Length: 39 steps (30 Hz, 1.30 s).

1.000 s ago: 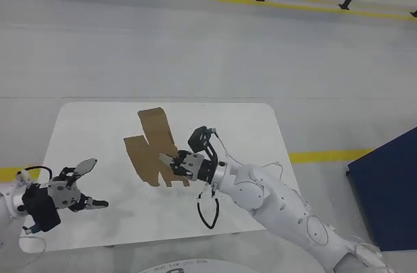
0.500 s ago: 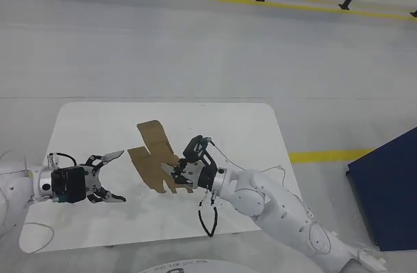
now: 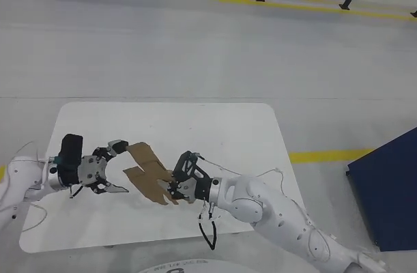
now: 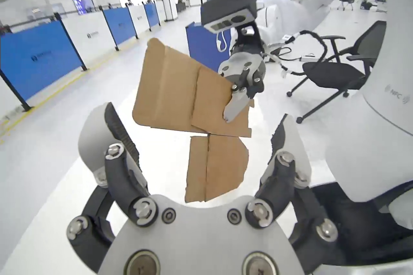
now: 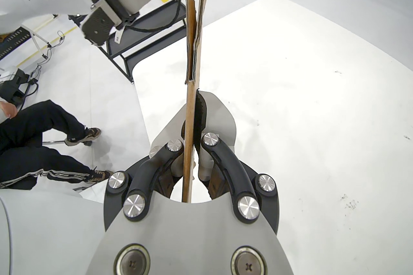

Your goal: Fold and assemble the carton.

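Note:
A flat brown cardboard carton (image 3: 148, 172) with several flaps is held up above the white table (image 3: 228, 123). My right gripper (image 3: 178, 183) is shut on its right-hand edge. In the right wrist view the carton (image 5: 195, 41) shows edge-on, pinched between the pads of the right gripper (image 5: 192, 118). My left gripper (image 3: 117, 168) is at the carton's left end and is open. In the left wrist view its fingers (image 4: 111, 128) spread wide on either side of the carton's lower flap (image 4: 214, 166), which reaches in between them without being clamped. The right gripper (image 4: 237, 95) grips the sheet's right-hand end.
A black cable loop (image 3: 207, 218) hangs off the right arm near the table's front edge. A dark blue partition (image 3: 399, 184) stands on the floor to the right. An office chair (image 4: 338, 76) is off the table's front right. Bare tabletop lies at the back and right.
My left gripper has swung right, up to the carton. The right gripper has carried the carton left and toward the table's front, so its flap now sits between the open left fingers.

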{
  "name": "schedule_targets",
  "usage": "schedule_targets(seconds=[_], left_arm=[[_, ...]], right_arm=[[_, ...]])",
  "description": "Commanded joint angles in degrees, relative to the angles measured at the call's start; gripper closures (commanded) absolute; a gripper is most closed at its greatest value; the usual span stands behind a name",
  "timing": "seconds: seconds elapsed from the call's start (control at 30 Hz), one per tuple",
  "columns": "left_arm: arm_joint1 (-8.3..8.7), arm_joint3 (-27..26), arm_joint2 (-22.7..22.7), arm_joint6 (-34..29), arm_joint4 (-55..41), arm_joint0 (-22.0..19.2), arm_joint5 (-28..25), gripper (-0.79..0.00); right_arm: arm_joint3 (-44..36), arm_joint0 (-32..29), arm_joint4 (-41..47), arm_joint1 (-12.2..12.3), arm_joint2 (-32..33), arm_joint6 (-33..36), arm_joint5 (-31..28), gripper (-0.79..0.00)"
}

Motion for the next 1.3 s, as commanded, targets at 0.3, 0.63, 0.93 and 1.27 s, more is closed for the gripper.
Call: schedule_targets(seconds=[0.3, 0.63, 0.93, 1.27], left_arm=[[3.60, 0.6, 32.2, -22.0, -28.2, -25.1, 0.0, -0.640], [4.20, -0.7, 32.9, -28.7, -32.8, -25.4, 0.0, -0.357], [4.63, 0.9, 32.9, -29.1, -34.0, -24.5, 0.0, -0.302], [4.84, 1.3, 32.9, -28.9, -34.6, -24.4, 0.0, -0.785]], right_arm=[[-0.5, -1.3, -3.2, -0.5, -0.6, -1.8, -0.7, 0.000], [-0.6, -1.8, -3.5, -0.6, -0.2, -2.0, -1.0, 0.000], [-0.5, -1.8, -3.7, -0.6, -0.3, -1.7, -0.5, 0.000], [-0.9, -1.8, -3.0, -0.8, -0.5, -1.9, -0.1, 0.000]])
